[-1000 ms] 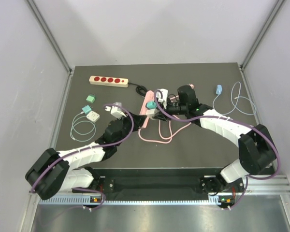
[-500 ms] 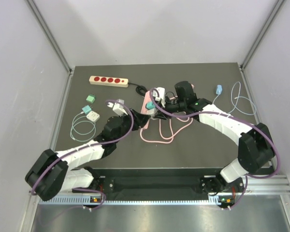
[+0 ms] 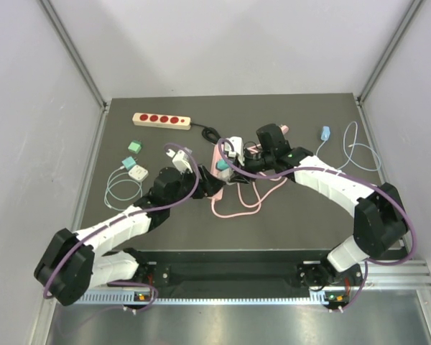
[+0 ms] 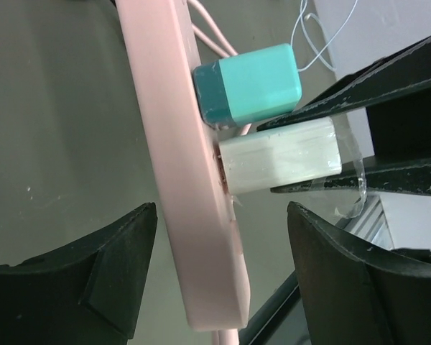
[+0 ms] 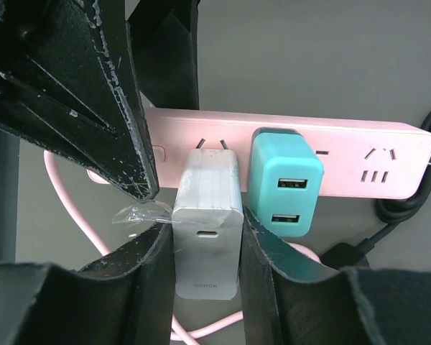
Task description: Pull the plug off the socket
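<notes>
A pink power strip [image 4: 172,144] [image 5: 359,154] [image 3: 219,157] lies mid-table. Two plugs sit in it: a teal USB charger [image 5: 286,183] [image 4: 255,83] and a white charger plug [image 5: 208,215] [image 4: 280,154]. My right gripper [image 5: 207,233] [image 3: 233,169] is shut on the sides of the white plug. The plug's metal prongs show between its body and the strip. My left gripper [image 4: 223,266] [image 3: 205,183] is open and straddles the strip's cable end without touching it.
A cream power strip with red sockets [image 3: 161,119] lies at the back left. A green adapter [image 3: 134,146] and a white charger with coiled cable [image 3: 136,172] sit at the left. A blue plug with white cable [image 3: 325,132] lies at the right. The pink cable [image 3: 237,205] loops in front.
My left gripper's jaws have spread wide apart, and the left arm has shifted forward along the pink strip. The right gripper keeps its hold on the white plug and has hardly moved.
</notes>
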Action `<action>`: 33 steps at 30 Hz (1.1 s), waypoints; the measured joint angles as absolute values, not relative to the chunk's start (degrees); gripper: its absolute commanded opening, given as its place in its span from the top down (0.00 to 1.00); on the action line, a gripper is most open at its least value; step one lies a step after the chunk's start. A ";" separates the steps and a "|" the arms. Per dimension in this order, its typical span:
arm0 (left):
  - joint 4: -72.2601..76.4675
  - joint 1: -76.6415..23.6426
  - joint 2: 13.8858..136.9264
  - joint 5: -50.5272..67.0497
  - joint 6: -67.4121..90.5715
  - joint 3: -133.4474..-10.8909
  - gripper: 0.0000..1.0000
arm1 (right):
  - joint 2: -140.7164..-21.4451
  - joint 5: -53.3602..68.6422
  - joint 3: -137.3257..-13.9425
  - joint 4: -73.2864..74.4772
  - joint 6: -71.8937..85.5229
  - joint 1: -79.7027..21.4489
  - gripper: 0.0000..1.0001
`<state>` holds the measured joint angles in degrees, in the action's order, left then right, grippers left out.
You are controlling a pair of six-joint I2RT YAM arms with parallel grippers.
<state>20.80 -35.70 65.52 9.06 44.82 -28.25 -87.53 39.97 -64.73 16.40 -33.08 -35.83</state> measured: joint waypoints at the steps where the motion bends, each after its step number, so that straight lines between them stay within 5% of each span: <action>1: 19.86 -35.51 65.54 9.63 44.49 -28.58 0.21 | -87.53 39.92 -64.75 16.67 -33.41 -35.83 1.00; 9: 15.00 -33.61 68.10 14.09 43.03 -30.11 0.18 | -87.53 39.92 -65.01 18.57 -35.44 -35.86 1.00; 14: 14.66 -33.61 71.57 16.45 42.89 -30.92 0.30 | -87.53 39.90 -64.99 19.09 -36.14 -35.86 1.00; 17: 14.98 -33.63 73.76 18.48 43.40 -32.18 0.56 | -87.53 39.48 -64.99 19.22 -36.64 -35.88 1.00; 18: 15.16 -33.65 74.32 19.22 43.57 -32.73 0.78 | -87.53 39.09 -64.99 19.31 -36.91 -35.90 1.00; 21: 15.11 -33.26 76.62 20.10 44.34 -34.48 1.00 | -87.46 37.63 -64.99 19.05 -37.34 -35.83 1.00; 33: 15.09 -33.10 79.02 17.37 49.65 -35.70 1.00 | -87.53 33.19 -64.99 18.44 -35.62 -36.38 1.00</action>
